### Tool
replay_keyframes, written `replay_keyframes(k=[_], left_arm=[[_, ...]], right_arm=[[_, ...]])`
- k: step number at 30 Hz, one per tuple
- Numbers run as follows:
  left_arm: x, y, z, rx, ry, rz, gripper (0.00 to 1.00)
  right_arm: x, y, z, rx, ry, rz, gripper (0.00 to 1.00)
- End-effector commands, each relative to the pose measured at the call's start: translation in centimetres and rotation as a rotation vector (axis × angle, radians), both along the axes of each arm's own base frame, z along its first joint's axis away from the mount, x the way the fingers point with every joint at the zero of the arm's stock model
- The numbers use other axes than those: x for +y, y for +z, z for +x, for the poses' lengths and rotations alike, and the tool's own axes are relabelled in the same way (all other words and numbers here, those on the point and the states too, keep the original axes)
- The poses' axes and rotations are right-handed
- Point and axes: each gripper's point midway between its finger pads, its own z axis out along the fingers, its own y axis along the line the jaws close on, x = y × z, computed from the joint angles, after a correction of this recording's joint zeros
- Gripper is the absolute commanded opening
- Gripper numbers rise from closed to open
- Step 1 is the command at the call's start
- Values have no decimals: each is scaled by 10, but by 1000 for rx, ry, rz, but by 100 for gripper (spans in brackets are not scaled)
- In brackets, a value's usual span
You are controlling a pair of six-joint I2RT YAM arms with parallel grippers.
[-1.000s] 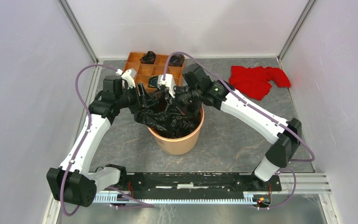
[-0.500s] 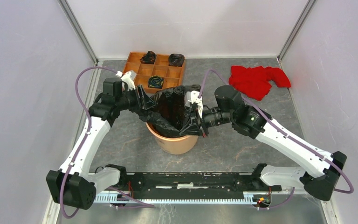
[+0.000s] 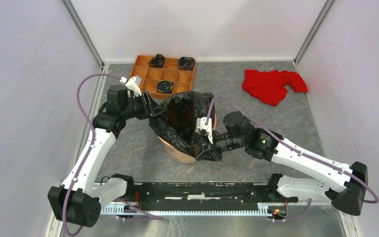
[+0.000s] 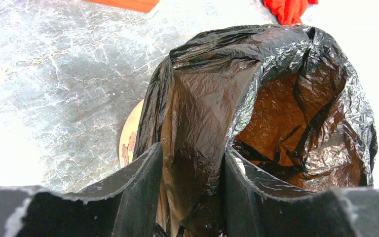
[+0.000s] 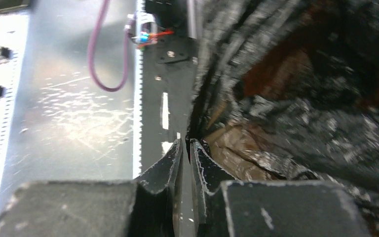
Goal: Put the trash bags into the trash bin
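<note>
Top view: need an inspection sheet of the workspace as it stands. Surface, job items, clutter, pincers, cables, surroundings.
Surface: grey marbled table, no spills seen.
Job's things: black trash bag draped open over the orange bin; only the bin's near side shows under the film.
Clutter: wooden tray at the far edge with three small black bundles in its compartments; red cloth far right.
Pincers: left pincer part open on the bag's far-left edge; right pincer pinching film at the near-right edge.
Cables: purple cables loop off both arms, clear of the bag.
Surroundings: white walls; nothing else seen.
</note>
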Motion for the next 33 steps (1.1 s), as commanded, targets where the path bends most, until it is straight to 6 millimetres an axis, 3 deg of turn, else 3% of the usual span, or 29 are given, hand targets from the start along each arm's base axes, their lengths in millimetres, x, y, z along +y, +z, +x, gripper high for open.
replay_keyframes(k=[1,4,8,13,15,18,20,23,25,29,33], left_arm=[[-2,18,6,-66,31,-63,52],[-6,27,6,-106,19,-94,52],[-9,52,0,-197,-24,-108,63],[14,90,-12,-288,50,-4,80],[24,104,-19,-312,90,25,85],[40,124,-33,-336,177,39,87],[52,128,-40,-318,257,40,83],[70,119,-49,-233,382,43,79],[70,107,-52,-170,412,20,78],[55,83,-51,-74,376,-35,78],[43,66,-49,-1,332,-65,79]], right_arm=[[-16,-19,39,-134,-227,-68,15],[-21,-41,54,-147,-325,-92,16],[-22,-54,53,-121,-340,-98,37],[-38,-26,47,-122,-370,-91,61],[-47,-10,45,-133,-396,-71,66],[-63,10,50,-157,-477,-48,73],[-76,21,62,-175,-586,-50,75],[-112,38,99,-191,-926,-54,86],[-123,58,112,-187,-1059,8,93],[-104,93,130,-205,-1059,117,98],[-78,109,158,-215,-986,82,96]])
